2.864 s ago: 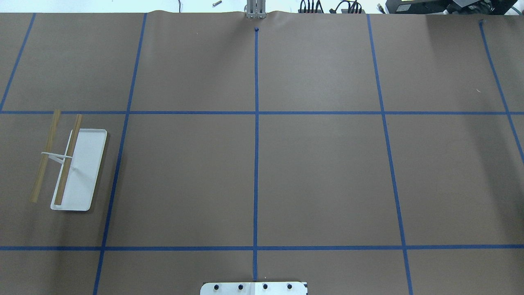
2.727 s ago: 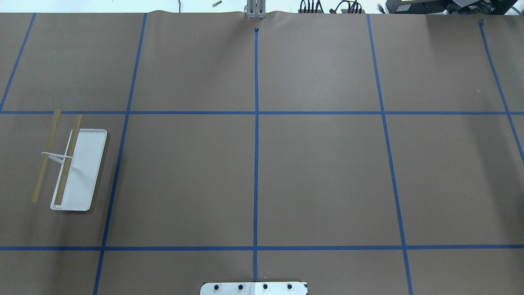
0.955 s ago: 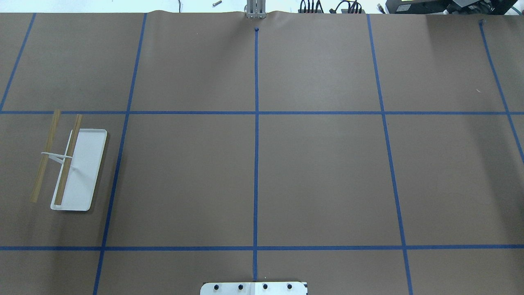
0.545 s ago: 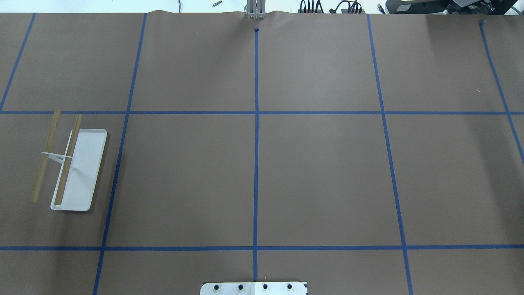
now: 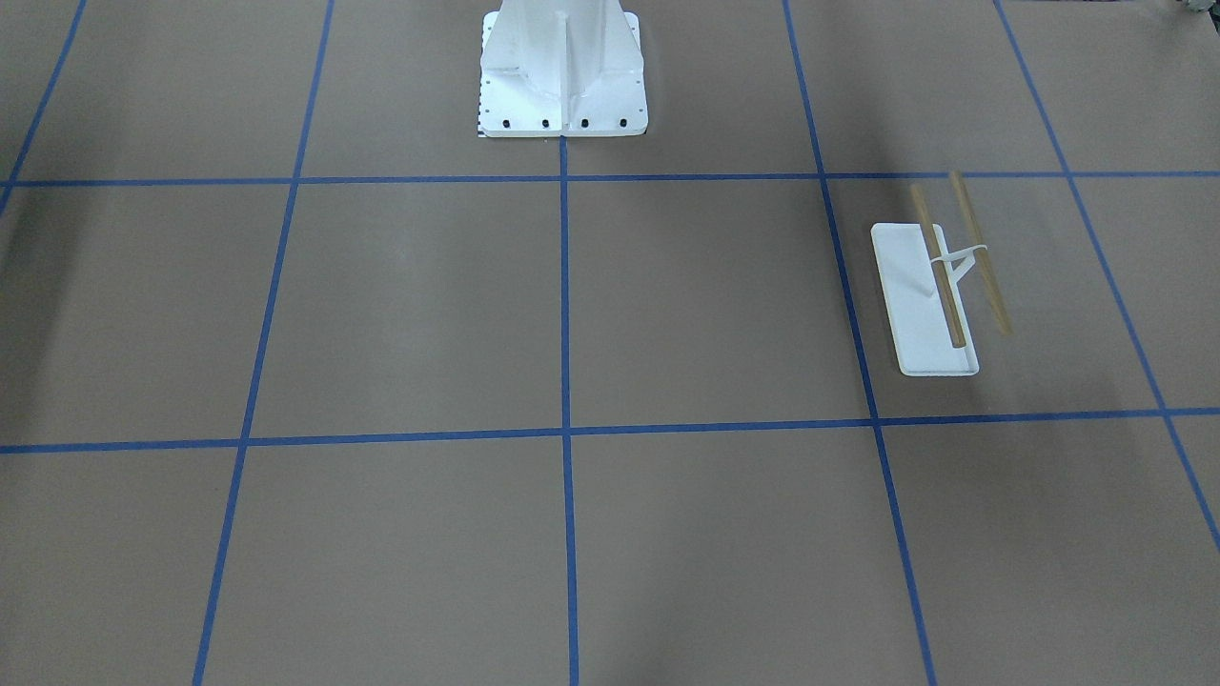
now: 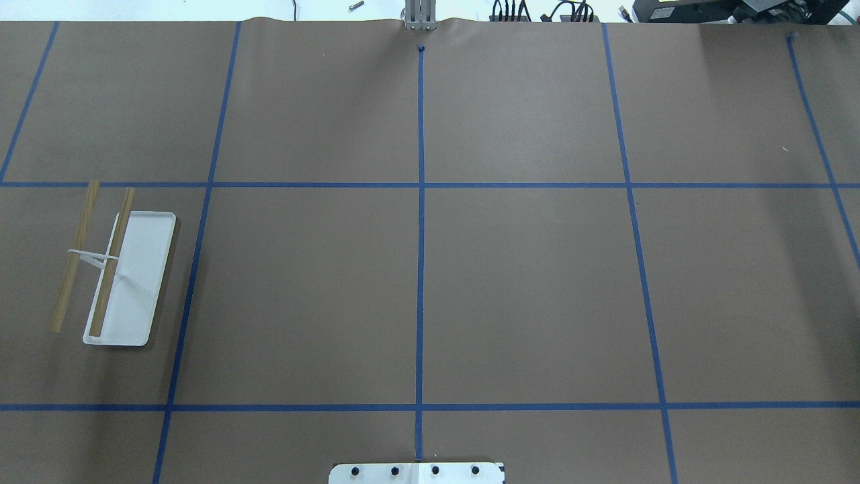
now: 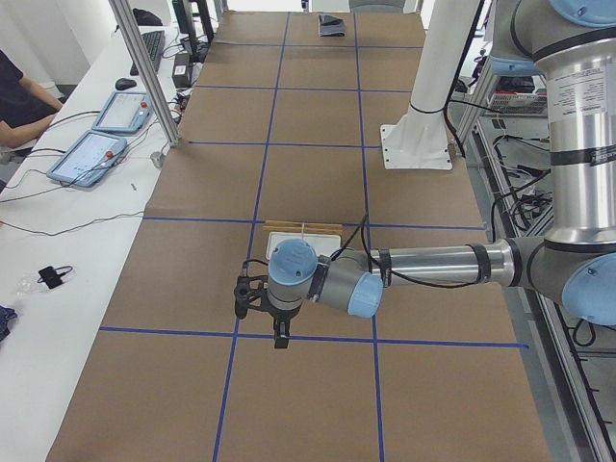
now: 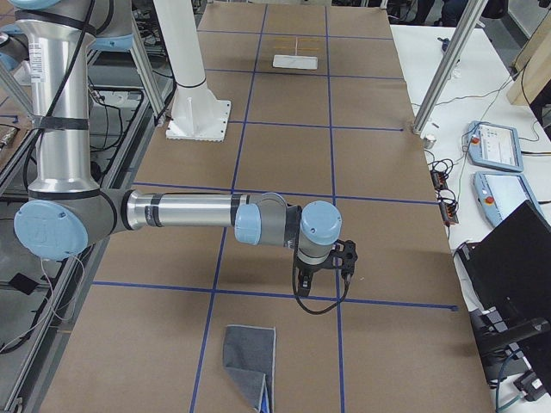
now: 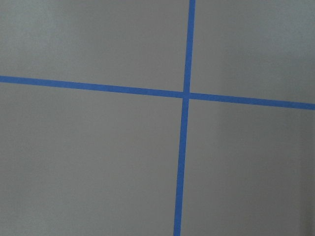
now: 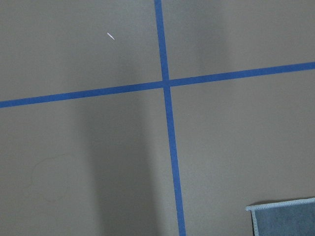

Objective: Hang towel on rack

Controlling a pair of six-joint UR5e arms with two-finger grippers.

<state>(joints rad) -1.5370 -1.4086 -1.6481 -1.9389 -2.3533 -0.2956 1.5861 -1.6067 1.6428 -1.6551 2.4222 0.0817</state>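
Observation:
The rack (image 6: pixel 138 282) stands on the table's left side, with a white base and two tan rods; it also shows in the front view (image 5: pixel 920 305), the left view (image 7: pixel 303 231) and far off in the right view (image 8: pixel 295 61). The towel (image 8: pixel 249 351) lies flat at the table's right end, dark grey up, one corner turned to blue. Its edge shows in the right wrist view (image 10: pixel 285 219) and far off in the left view (image 7: pixel 330 25). My left gripper (image 7: pixel 262 313) hangs over the table just beyond the rack. My right gripper (image 8: pixel 325 268) hangs short of the towel. Both are open.
The white bolted pedestal (image 5: pixel 562 90) stands at the robot's side of the table (image 6: pixel 416 473). Aluminium posts (image 7: pixel 144 72) (image 8: pixel 441 73) rise at the far edge. Pendants (image 7: pixel 96 154) (image 8: pixel 495 146) and an operator (image 7: pixel 14 96) are on the side bench.

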